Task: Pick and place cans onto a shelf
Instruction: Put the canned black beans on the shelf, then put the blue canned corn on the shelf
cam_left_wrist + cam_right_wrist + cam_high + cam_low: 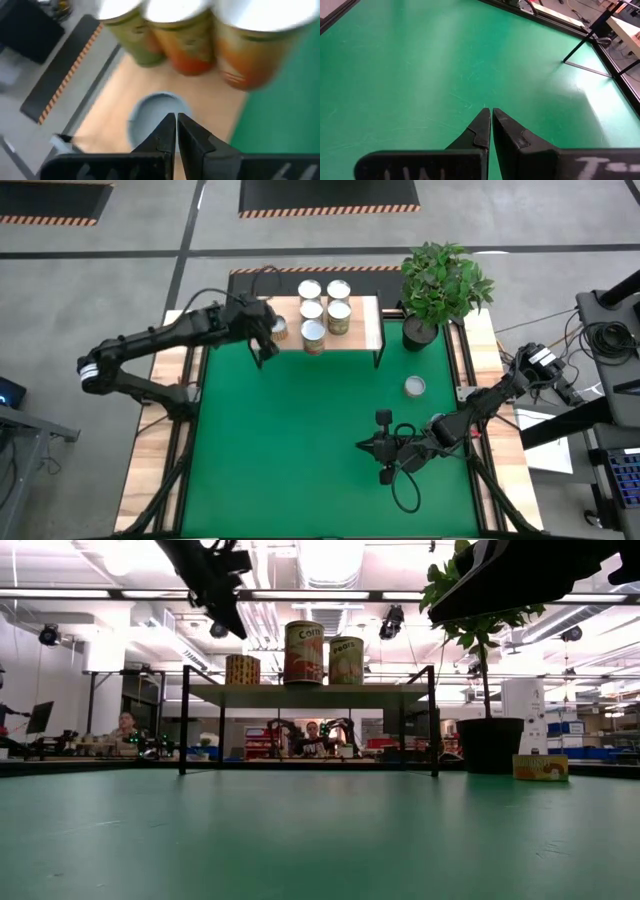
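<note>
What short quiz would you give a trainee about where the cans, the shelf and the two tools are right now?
1. True or false: the right tool is shut on a can.
2. Multiple choice: where is the one can that is not on the shelf? A) gripped in the left tool. B) standing on the green mat, right of centre. C) stacked on another can.
3. Fill in: seen from above, the left tool hangs shut over the shelf's ____ end.

Key: 1 false, it is shut on nothing, over bare mat. 2 B. 3 left.
</note>
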Motion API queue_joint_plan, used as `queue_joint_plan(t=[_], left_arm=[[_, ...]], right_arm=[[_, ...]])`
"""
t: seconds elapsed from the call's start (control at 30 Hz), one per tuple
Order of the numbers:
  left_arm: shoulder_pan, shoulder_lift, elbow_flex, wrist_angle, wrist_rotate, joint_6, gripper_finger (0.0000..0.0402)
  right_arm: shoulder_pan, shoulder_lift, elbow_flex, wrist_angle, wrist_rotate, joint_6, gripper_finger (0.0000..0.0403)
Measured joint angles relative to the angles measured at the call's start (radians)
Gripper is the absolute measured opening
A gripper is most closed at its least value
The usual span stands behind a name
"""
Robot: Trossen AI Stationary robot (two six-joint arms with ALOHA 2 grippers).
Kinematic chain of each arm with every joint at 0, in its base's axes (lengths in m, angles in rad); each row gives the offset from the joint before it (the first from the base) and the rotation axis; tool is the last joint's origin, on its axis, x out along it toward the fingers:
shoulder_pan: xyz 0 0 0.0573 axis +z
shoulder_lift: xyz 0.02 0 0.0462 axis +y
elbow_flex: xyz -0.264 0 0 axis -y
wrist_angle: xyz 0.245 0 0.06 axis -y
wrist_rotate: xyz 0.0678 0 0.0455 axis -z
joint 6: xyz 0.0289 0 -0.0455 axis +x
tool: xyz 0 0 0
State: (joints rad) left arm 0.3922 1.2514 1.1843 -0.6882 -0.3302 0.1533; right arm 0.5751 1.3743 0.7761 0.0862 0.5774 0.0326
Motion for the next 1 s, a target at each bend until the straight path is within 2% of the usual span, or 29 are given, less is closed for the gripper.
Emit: queue_joint_plan(t=[0.13, 0.37, 0.53, 0.8, 1.0], left_arm=[[0.055, 0.034, -0.001, 0.027, 0.032, -0.015, 0.0], [0.078, 0.09, -0.003, 0.026, 0.052, -0.004, 0.0], [0.101, 0.115, -0.003, 0.027, -0.028, 0.014, 0.0], [0.148, 0.148, -0.003, 0.087, -0.042, 0.029, 0.0], [0.152, 0.127, -0.003, 0.148, -0.134, 0.022, 0.0]], right_arm=[[0.0, 0.0, 0.0, 0.0, 0.0, 0.0, 0.0009], [0.0, 0.0, 0.0, 0.0, 0.0, 0.0, 0.0009], [0.0, 0.0, 0.0, 0.0, 0.0, 0.0, 0.0009], [0.0, 0.0, 0.0, 0.0, 0.0, 0.0, 0.0009], [0.0, 0.0, 0.0, 0.0, 0.0, 0.002, 0.0009]])
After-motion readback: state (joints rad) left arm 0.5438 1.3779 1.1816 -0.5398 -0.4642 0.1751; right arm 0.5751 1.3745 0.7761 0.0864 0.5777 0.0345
